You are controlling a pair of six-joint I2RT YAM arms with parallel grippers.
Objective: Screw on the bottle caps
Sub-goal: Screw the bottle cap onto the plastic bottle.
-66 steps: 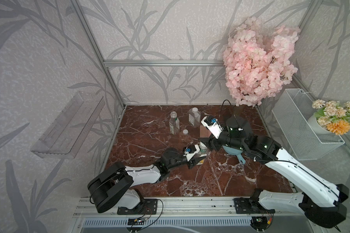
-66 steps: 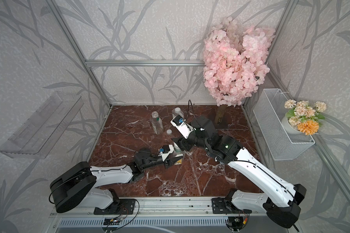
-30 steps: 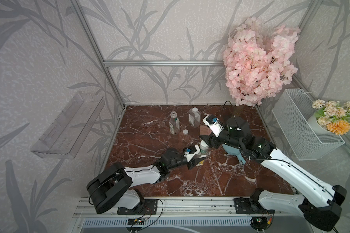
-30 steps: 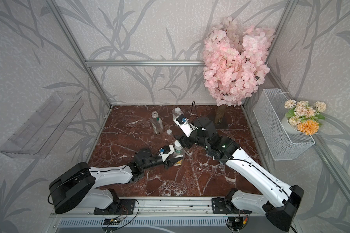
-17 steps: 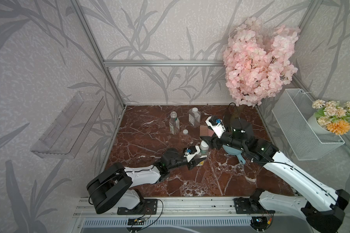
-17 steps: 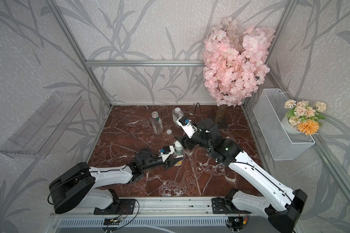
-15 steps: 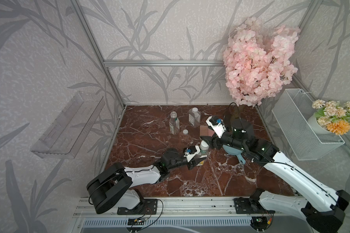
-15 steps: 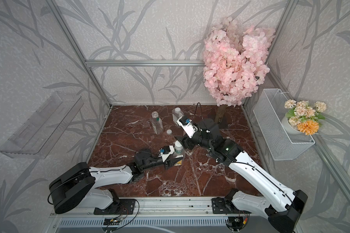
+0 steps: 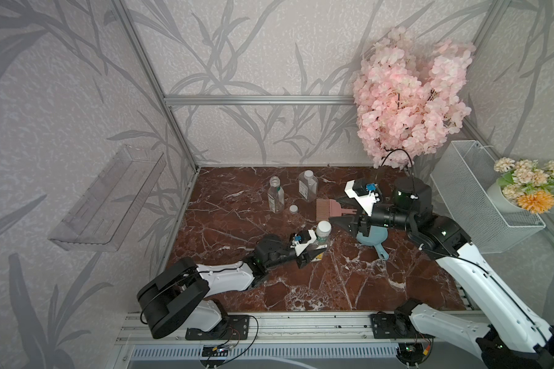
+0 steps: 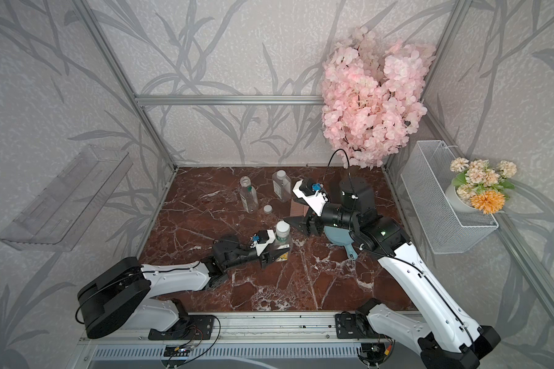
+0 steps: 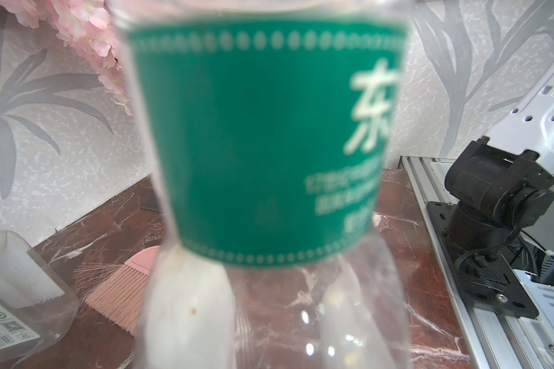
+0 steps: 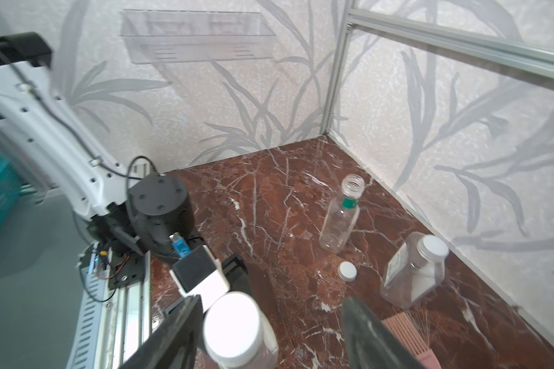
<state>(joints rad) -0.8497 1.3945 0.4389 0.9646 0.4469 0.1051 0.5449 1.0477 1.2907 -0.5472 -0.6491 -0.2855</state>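
Three bottles share the marble table, and only one is being worked on. The left arm reaches in low from the front. Its jaws are clamped on the lower body of a round green-labelled bottle, which stands upright near the middle of the table; that label fills the left wrist view. The right arm comes in from the right. Its jaws stand apart at cap height, just to the right of the white cap on that bottle's neck. The cap lies close against one jaw and well clear of the other; whether it touches, I cannot tell. These jaws hold nothing.

My reading is that this cap is seated but may need turning down. To do that well, the right jaws should centre on the cap before closing, so it is pinched across its width and not nudged sideways. They should then turn about the bottle's own axis while the left jaws stop the body from spinning. A hard squeeze low down could buckle the thin plastic.

At the back, the squarer bottle wears its cap and the other round bottle stands open. A loose cap lies just beside it.
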